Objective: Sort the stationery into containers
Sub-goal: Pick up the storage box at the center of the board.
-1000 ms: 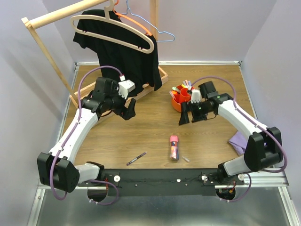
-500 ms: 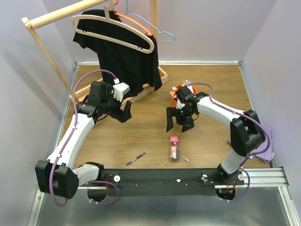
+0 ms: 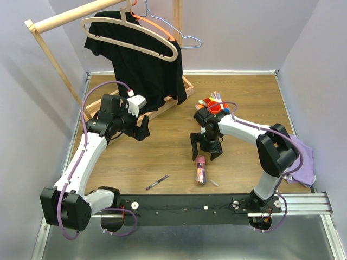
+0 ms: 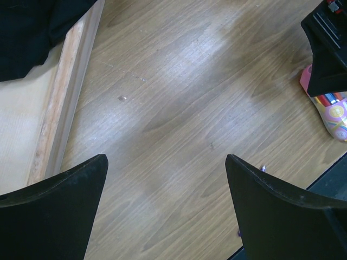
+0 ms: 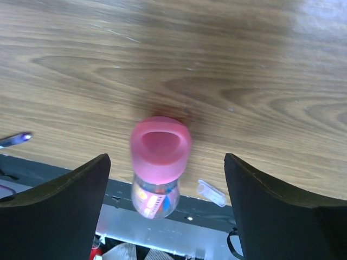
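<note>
Near-edge centre of worktop, top cam: stubby pink tube lies on its side. Pink cap faces far edge; clear body w/ colourful print points at near edge.
Right gripper, top cam: right gripper sits over the tube's cap end, jaws spread, one each side. Can't tell contact from here.
Organiser, top cam: orange organiser is right of centre toward far edge, w/ pens/markers standing in it. Right arm hides its near side, so compartments unreadable.
Loose pen, top cam: slim pen lies flat by near edge, left of centre. Dark, exact colour unclear.
Left gripper, top cam: left gripper is over left half, near rack base, jaws spread, nothing between.
Left wrist cam: left gripper is wide apart over bare wood. Tube is cut off at right edge, partly behind a black finger of the other gripper. Rack base at left.
Right wrist cam: right gripper is spread, w/ tube between the fingers and a gap on both sides, so no touch. Cap is round and pink, seen end-on; body is foreshortened, print blurred. Small clear cap lies just right of tube. Pen tip is cut off at left.
</note>
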Robot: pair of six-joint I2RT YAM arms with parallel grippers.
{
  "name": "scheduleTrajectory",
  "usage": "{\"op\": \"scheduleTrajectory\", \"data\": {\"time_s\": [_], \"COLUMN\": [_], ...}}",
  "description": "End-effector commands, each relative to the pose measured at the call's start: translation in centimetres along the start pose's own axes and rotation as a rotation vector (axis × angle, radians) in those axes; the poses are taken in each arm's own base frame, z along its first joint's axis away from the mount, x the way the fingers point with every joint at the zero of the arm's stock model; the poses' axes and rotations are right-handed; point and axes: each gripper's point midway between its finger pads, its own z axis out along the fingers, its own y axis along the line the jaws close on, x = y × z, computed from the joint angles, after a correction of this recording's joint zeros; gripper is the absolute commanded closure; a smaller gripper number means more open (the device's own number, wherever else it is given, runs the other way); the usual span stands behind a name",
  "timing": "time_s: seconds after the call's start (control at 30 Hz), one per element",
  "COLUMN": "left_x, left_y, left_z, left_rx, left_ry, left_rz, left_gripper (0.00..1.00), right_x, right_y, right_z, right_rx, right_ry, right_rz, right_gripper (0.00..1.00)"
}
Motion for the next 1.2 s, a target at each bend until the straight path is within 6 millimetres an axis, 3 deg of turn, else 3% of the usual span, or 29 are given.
{"op": "scheduleTrajectory", "data": {"time_s": [0.0, 0.17, 0.43, 0.57, 0.6, 0.63, 0.67, 0.77, 0.9, 1.0, 1.17], "left_x": [-0.3, 0.0, 0.7, 0.8, 0.8, 0.8, 0.5, 0.0, -0.5, -1.1, -2.5], "left_y": [-0.2, -0.2, -0.1, -0.2, -0.2, -0.2, -0.2, -0.1, -0.1, -0.1, 0.2], "left_z": [0.0, 0.0, -0.1, -0.1, -0.1, -0.2, -0.3, -0.7, -1.2, -1.4, -1.0], "left_rx": [0.011, 0.007, 0.007, 0.008, 0.007, 0.007, 0.008, 0.000, 0.002, 0.005, 0.017], "left_ry": [-0.021, -0.021, -0.020, -0.024, -0.023, -0.024, -0.030, -0.036, -0.030, -0.035, -0.041], "left_rz": [-0.009, -0.012, -0.023, -0.024, -0.026, -0.029, -0.026, -0.015, 0.005, 0.023, 0.039], "left_gripper": [0.01, 0.01, 0.01, 0.01, 0.01, 0.01, 0.01, 0.01, 0.01, 0.01, 0.01], "right_x": [1.7, 1.6, 1.8, 2.1, 2.1, 1.8, 1.2, -1.8, -5.9, -7.7, -9.6], "right_y": [-1.2, -0.6, 0.5, 0.6, 0.6, 0.9, 1.0, 3.3, 7.0, 7.4, 5.8], "right_z": [1.4, 2.4, 3.1, 3.3, 3.4, 3.2, 2.8, -0.6, -8.5, -13.4, -16.9], "right_rx": [0.046, 0.012, 0.011, 0.036, 0.036, 0.031, 0.036, -0.036, -0.161, -0.173, -0.090], "right_ry": [0.059, 0.075, 0.089, 0.102, 0.102, 0.092, 0.067, -0.083, -0.376, -0.577, -0.799], "right_rz": [0.037, 0.020, -0.024, -0.041, -0.043, -0.048, -0.060, -0.139, -0.261, -0.331, -0.400], "right_gripper": [0.12, 0.26, 0.39, 0.64, 0.88, 0.99, 0.99, 0.99, 0.99, 0.99, 0.99]}}
